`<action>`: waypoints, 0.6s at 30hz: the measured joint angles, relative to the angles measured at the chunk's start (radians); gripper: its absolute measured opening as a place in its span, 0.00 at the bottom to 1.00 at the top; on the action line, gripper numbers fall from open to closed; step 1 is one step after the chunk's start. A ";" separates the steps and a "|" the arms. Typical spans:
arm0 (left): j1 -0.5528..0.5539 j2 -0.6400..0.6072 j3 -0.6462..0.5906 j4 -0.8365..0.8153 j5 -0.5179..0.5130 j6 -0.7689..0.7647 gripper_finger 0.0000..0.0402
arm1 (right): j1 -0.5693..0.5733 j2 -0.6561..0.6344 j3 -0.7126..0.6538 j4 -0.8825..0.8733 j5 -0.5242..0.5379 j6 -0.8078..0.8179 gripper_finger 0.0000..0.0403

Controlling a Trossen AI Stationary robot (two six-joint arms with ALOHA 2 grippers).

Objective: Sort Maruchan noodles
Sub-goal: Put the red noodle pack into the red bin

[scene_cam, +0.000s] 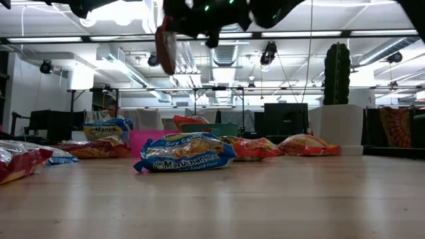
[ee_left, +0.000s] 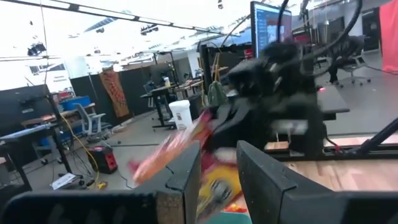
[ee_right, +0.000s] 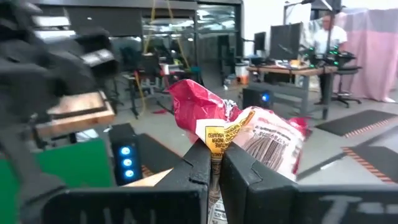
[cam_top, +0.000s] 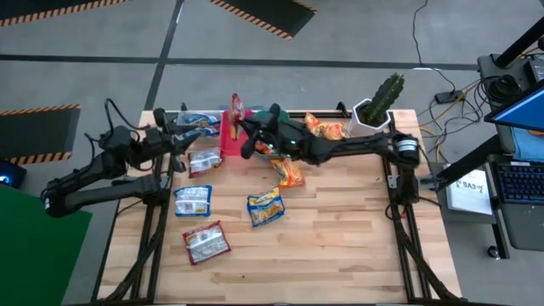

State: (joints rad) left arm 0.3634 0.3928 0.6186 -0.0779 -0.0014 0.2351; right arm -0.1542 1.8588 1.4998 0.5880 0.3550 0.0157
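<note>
Nearest on the wooden bench [cam_top: 340,229], a red packet [cam_top: 206,243] is laid flat, with two blue packets [cam_top: 266,206] just beyond it. Farther back, the right pincer [cam_top: 246,129] is clenched on a red noodle packet [cam_top: 235,115], held in the air above the red bin [cam_top: 229,144]. The left pincer [cam_top: 189,136] is held apart, released, beside a blue packet [cam_top: 201,121] at the far edge.

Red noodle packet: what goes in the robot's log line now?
right gripper: shut on red noodle packet, lifted | left gripper: open, waiting
</note>
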 joint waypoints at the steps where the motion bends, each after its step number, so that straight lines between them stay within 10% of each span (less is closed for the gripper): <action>1: 0.000 -0.002 0.000 0.002 0.000 0.000 0.22 | -0.011 0.026 0.021 0.001 -0.003 0.000 0.02; 18: 0.000 -0.009 0.000 -0.014 0.000 0.010 0.22 | -0.102 0.387 0.232 -0.024 -0.062 0.185 0.02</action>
State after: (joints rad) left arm 0.3634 0.3843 0.6186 -0.0922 -0.0013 0.2455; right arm -0.2561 2.2454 1.7314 0.5636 0.2926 0.2008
